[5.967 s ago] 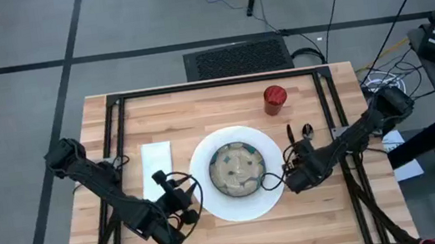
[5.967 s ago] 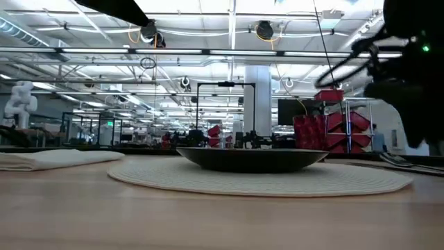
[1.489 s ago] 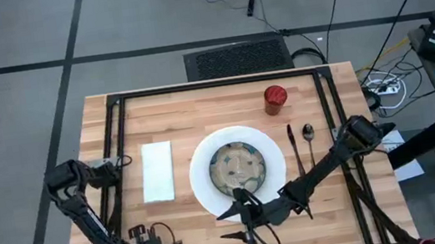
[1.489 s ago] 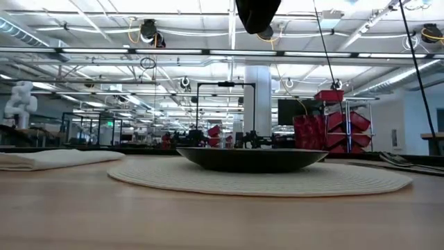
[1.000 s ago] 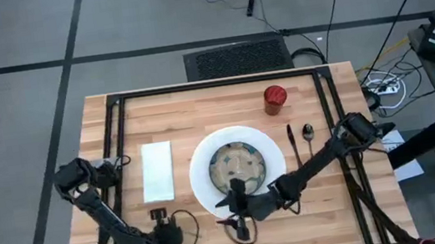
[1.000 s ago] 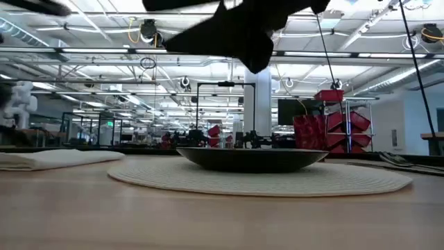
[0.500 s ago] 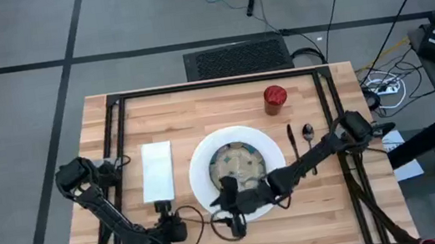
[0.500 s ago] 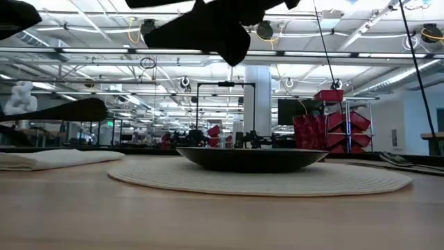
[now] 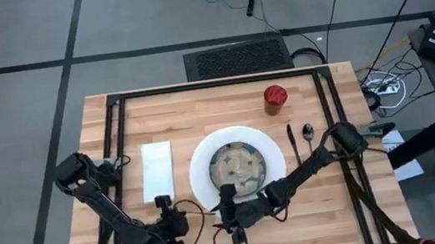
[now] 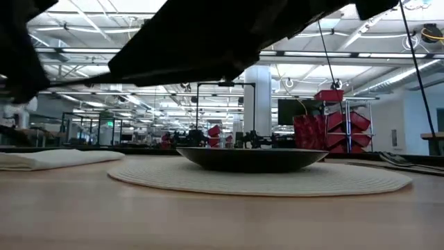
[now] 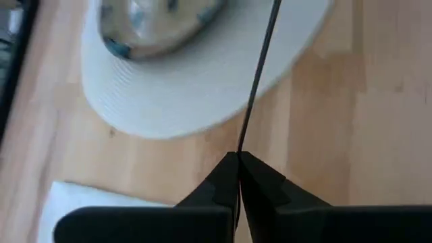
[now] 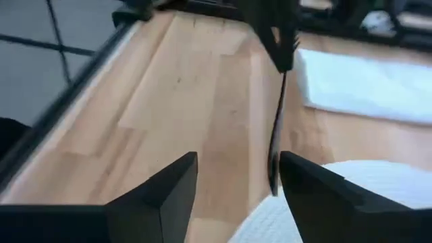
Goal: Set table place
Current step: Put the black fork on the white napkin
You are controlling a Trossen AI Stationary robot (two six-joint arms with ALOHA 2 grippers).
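A large white placemat [image 9: 202, 162] lies mid-table with a speckled bowl [image 9: 238, 168] on it. A white napkin [image 9: 157, 170] lies flat to its left. Two dark pieces of cutlery [image 9: 292, 146] and a red cup [image 9: 274, 98] sit to its right. My left gripper [image 11: 238, 158] hovers by the placemat's near left rim, shut on a thin dark piece of cutlery [image 12: 277, 135]. My right gripper [image 12: 237, 162] faces it from the placemat's side, open. The cutlery's free end stands ahead of the gap between its fingers. My left gripper pinches one end of the thin dark cutlery piece [image 11: 239, 150] between its two shut fingers. The shaft runs on straight from the fingertips toward the placemat's rim. In the right wrist view it slants down from the fingers; whether its free end [image 12: 272, 189] touches the table, I cannot tell.
The table's black frame bars [image 9: 110, 136] run along its left, right and far sides. Bare wood [image 9: 314, 219] lies near the front right. In the low view the two arms [image 10: 208, 35] hang dark across the top, above placemat and bowl [image 10: 251, 158].
My right gripper has gone toward the table's left along the placemat's near rim, closing on my left gripper. My left gripper, still shut on the cutlery piece, has come a little toward the placemat. In the low view both arms now loom larger.
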